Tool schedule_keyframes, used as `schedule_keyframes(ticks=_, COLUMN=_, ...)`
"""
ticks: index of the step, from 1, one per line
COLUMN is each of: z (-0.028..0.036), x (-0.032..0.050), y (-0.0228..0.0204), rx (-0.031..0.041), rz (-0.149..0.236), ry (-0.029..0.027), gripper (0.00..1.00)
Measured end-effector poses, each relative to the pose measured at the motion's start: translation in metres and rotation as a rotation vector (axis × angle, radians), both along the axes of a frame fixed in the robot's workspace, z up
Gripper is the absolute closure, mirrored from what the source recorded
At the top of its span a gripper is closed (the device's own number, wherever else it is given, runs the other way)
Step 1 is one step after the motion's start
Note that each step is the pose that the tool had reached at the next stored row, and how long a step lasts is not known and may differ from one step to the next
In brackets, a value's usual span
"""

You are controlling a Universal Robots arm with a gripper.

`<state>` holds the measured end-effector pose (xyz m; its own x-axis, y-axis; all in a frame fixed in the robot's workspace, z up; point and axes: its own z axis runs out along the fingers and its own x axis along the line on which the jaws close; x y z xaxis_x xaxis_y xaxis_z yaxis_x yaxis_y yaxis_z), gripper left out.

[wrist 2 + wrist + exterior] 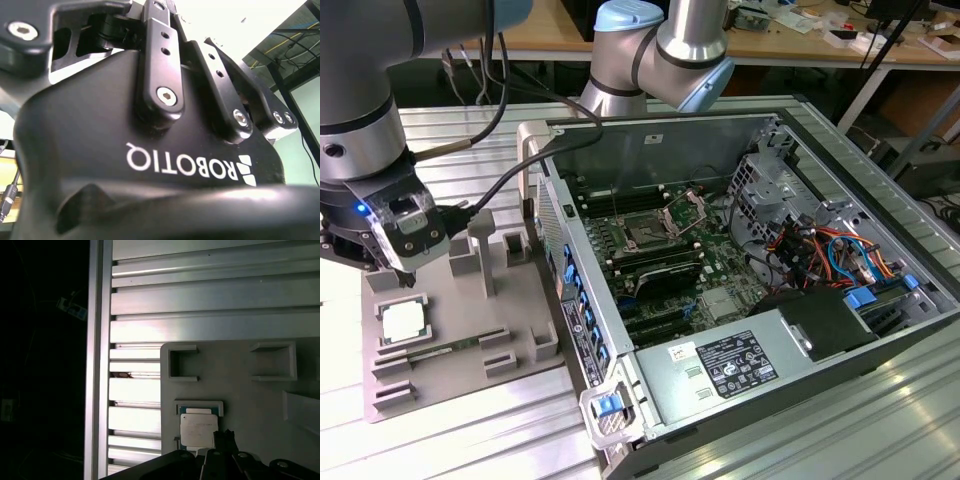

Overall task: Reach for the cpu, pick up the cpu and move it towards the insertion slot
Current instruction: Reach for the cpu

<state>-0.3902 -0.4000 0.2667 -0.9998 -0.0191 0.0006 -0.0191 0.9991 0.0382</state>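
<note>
One labelled power supply box (735,365) is seen nearest in the exterior view, set in the near corner of an open computer case (800,415) that lies on a ribbed metal table (470,430). Towards the exterior view's left, a grey tray (460,300) is placed just beside the case, and a green memory stick (438,352) is laid along its near part. Just behind the stick the cpu (402,324) is found, lying flat in a shallow square recess with its silvery top turned upward. In the first wrist view the cpu (198,430) is shown nearly square, so no long axis can be made out. Its edges are lined up with the recess walls.

The gripper (400,268) is held just above the cpu, apart from it. It is pressed together on nothing. Its black linkage bars (160,95) are seen close up in the second wrist view.

Upright grey posts (485,250) on the tray and the case's side wall (575,310) stand between the cpu and the insertion slot (645,234). The slot is set well apart from the cpu, on the green circuit board (705,245) inside the case. A black cable (510,175) is run from the wrist above the tray. Farthest off, wooden benches (550,35) are seen.
</note>
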Motion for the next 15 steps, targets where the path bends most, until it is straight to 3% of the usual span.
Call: schedule_keyframes(ticks=15, z=-0.0025, x=0.0, y=-0.0002, rx=0.0, rz=0.0, ry=-0.0001, gripper=0.89)
